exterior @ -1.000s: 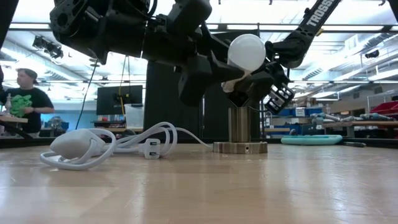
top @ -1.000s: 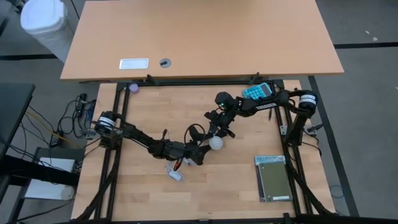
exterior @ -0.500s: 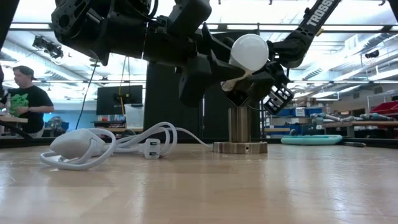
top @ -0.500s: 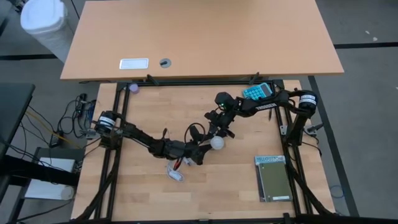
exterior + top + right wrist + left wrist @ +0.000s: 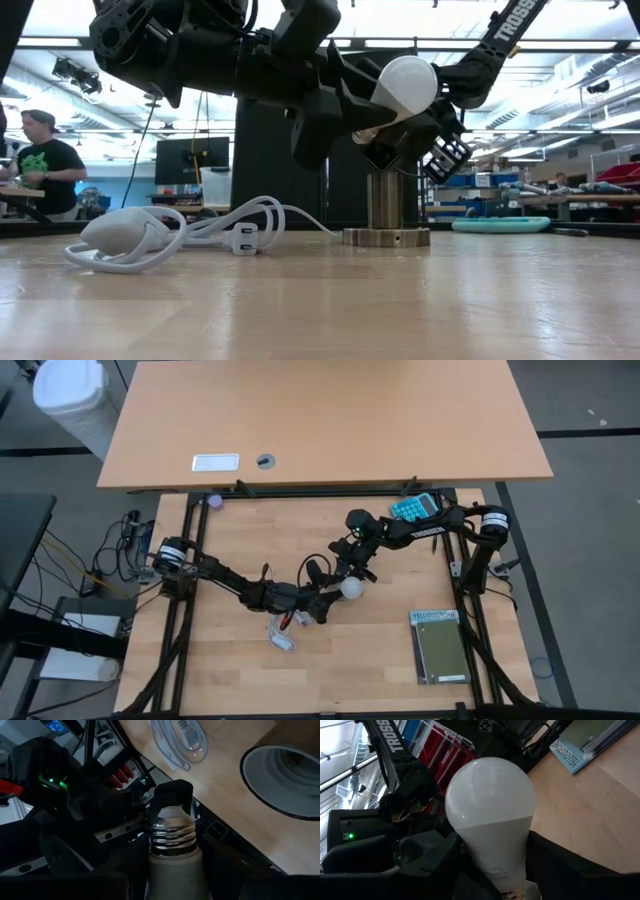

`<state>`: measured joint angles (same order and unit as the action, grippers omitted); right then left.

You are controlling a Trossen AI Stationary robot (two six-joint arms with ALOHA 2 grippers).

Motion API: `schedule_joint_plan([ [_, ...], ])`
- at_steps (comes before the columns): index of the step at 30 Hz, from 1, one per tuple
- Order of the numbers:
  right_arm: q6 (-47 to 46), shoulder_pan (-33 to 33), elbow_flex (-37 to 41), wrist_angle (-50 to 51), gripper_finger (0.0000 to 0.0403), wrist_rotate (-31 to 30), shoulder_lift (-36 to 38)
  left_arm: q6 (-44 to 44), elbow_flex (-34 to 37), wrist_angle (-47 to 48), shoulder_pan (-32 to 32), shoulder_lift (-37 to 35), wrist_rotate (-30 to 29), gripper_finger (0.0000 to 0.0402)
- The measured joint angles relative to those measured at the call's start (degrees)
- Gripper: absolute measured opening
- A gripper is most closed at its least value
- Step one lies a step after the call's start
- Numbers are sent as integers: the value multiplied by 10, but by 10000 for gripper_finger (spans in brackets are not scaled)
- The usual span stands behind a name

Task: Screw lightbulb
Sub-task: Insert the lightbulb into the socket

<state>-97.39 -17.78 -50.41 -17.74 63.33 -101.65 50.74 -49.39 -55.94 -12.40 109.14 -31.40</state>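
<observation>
Lightbulb (image 5: 405, 85), matte white and pear-shaped with a ribbed silvery screw base, hangs in the air at centre frame of the low view, tilted, above the round metal socket (image 5: 386, 221) standing on the worktop (image 5: 320, 300). At far left of that view a person (image 5: 38, 165) stands in the room behind; nearer, a coiled white cable (image 5: 165, 234) lies on the wood. The left gripper (image 5: 322, 600) is clamped on the bulb's neck. The right gripper (image 5: 352, 568), coming from the right, seems closed round the bulb's body, though its dark fingers are hard to separate. At upper right sits a teal calculator (image 5: 414, 507).
</observation>
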Motion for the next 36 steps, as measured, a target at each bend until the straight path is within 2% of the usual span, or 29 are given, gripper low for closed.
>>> schedule_joint_plan([
  [6, 15, 0, 0, -5, 179, -18, 0, -2, 0, 1, 0, 0, -4, 223],
  [20, 23, -7, 0, -26, 256, -25, 0, -5, 0, -10, 1, 0, -5, 221],
  [29, 36, -47, -1, -62, 263, -31, 0, -61, 0, -8, 1, 0, -6, 203],
  [36, 87, -73, -1, -62, 263, -36, 13, -97, 0, -8, 5, 0, -16, 202],
])
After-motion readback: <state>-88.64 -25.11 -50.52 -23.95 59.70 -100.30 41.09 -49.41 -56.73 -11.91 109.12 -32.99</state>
